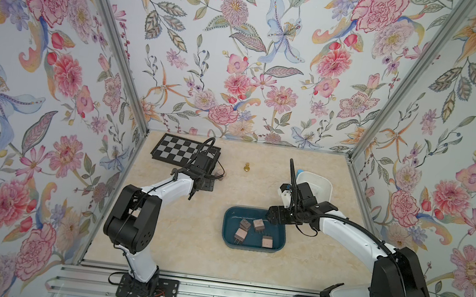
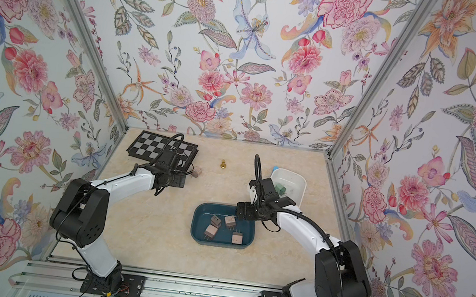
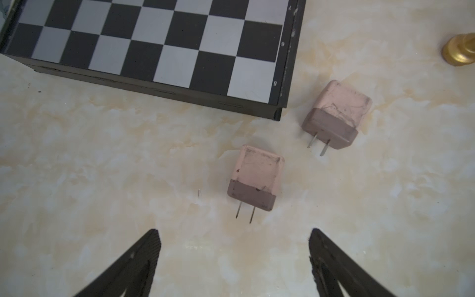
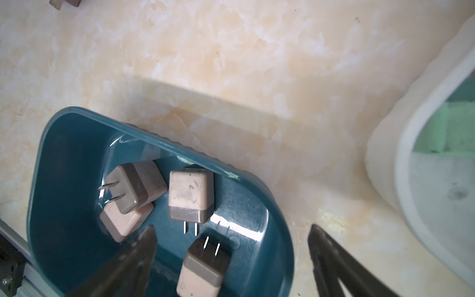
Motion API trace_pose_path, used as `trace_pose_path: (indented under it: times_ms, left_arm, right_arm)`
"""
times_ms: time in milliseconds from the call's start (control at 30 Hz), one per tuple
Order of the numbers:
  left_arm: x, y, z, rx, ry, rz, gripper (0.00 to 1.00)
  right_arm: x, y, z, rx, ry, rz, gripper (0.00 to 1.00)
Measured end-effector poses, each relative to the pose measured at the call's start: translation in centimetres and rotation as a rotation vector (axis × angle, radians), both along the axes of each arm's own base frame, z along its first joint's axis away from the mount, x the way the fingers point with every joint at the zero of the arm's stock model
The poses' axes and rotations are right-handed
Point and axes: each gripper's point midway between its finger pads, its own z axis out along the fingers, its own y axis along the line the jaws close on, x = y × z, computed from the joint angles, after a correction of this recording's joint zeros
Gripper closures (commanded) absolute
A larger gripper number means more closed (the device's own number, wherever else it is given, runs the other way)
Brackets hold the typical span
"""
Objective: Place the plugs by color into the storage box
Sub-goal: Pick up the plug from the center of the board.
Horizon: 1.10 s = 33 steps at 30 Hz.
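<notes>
Both hands (image 3: 234, 257) (image 4: 231, 257) agape, empty; white bin's (image 4: 385, 164) green plugs (image 4: 434, 128) blurred, perhaps several, mostly cropped.

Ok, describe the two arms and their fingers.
Both arms match: white link shells between bulky black joint housings, black mounting plates on a metal rail. The right arm carries a ribbed black cable conduit; the left arm has thinner black cables. The fingers are black, tapered, and finely textured.

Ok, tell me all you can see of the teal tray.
The teal tray is a shallow, glossy, plastic-looking rounded rectangle with a raised rim and a scuffed floor, sitting flat on the marble-look table at front centre. Four pink plugs lie loose inside, two of them touching. The right pincer hangs open over its rim, gripping nothing.
</notes>
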Motion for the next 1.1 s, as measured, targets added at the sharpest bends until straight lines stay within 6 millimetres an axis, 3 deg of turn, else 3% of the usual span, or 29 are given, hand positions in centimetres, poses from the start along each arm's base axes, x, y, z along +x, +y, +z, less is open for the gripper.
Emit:
trace_pose_path:
  times_ms: [167,500,633,900,1100]
  left_arm:
    - [1.4,-0.6,-2.4,-0.023,0.027,-0.027,0.08]
    - [3.8,-1.5,-4.0,-0.071,0.007,-0.051,0.15]
    - [3.8,-1.9,-4.9,-0.087,0.021,-0.06,0.25]
    - [4.3,-2.0,-4.7,-0.098,-0.001,-0.059,0.45]
    - [4.5,-2.0,-4.6,-0.1,-0.01,-0.059,0.52]
  right_arm:
    - [-0.2,0.3,-0.4,-0.005,0.013,0.006,0.06]
    - [-0.5,0.6,-1.5,-0.028,0.039,0.013,0.06]
    - [-0.5,0.5,-1.5,-0.032,0.037,0.011,0.06]
    - [-0.5,0.5,-1.7,-0.035,0.038,0.01,0.06]
    - [-0.5,0.5,-1.7,-0.036,0.039,0.011,0.06]
